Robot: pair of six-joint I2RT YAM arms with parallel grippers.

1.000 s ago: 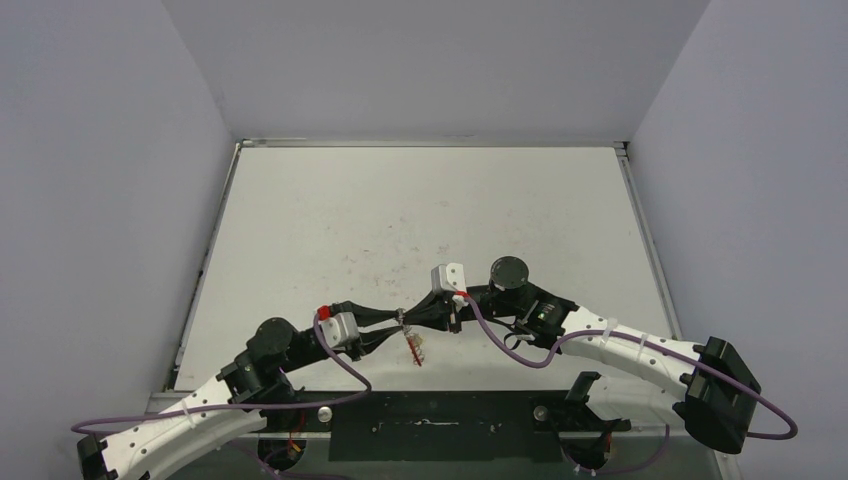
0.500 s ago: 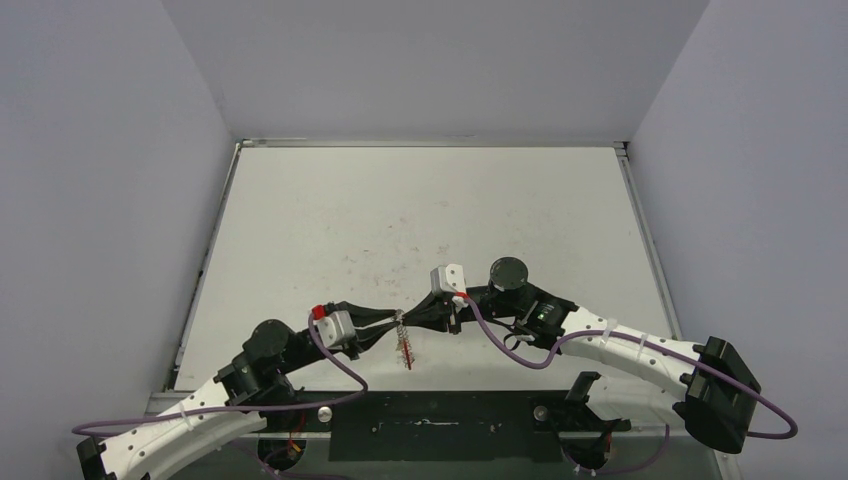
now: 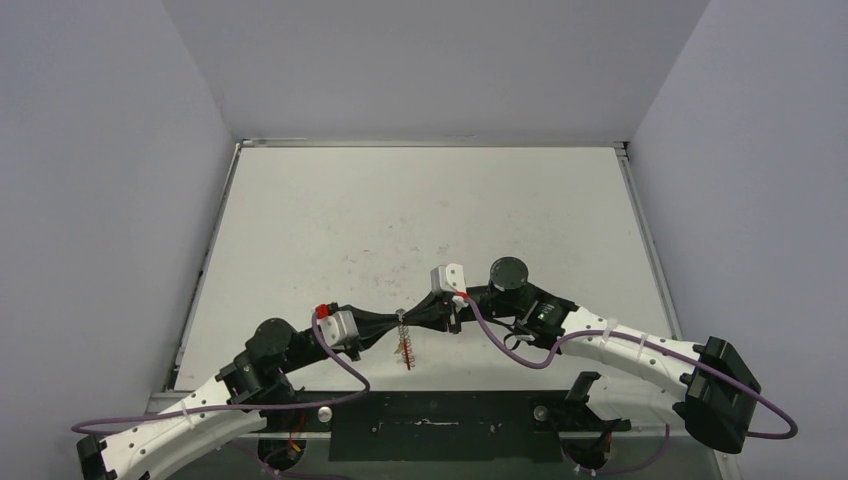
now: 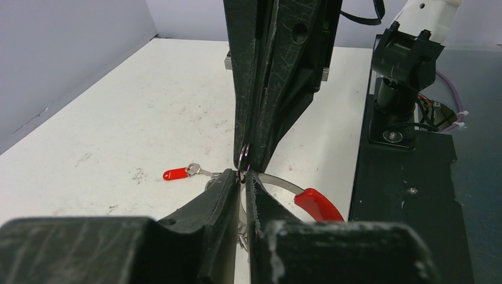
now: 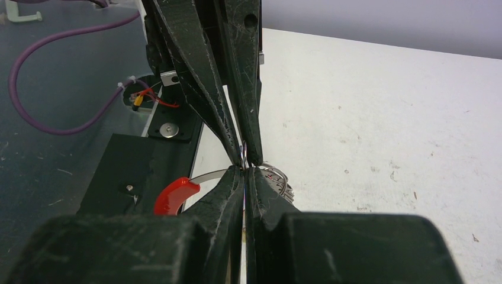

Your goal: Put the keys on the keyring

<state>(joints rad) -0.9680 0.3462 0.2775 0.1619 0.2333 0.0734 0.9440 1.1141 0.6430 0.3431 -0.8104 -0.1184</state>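
My left gripper (image 3: pixel 396 322) and right gripper (image 3: pixel 409 320) meet tip to tip well above the table's near middle. Both are shut on the keyring (image 3: pixel 405 350), which dangles below them. In the left wrist view my left gripper (image 4: pixel 243 176) pinches the wire, and the silver band curves right to the red sleeve (image 4: pixel 317 204). The right fingers (image 4: pixel 266 118) come down from above onto a small loop. A red-headed key (image 4: pixel 176 174) shows just left of the tips. In the right wrist view my right gripper (image 5: pixel 244 170) pinches beside the red sleeve (image 5: pixel 174 195). The yellow-headed key is out of view.
The white table (image 3: pixel 420 210) is walled at the left, back and right. A black base plate (image 3: pixel 430 415) runs along the near edge, close under the keyring. Purple cables (image 3: pixel 510 350) loop off both wrists.
My left gripper's fingers have drawn together on the keyring. The dangling keyring has swung a little to the left. The right arm has stayed where it was.
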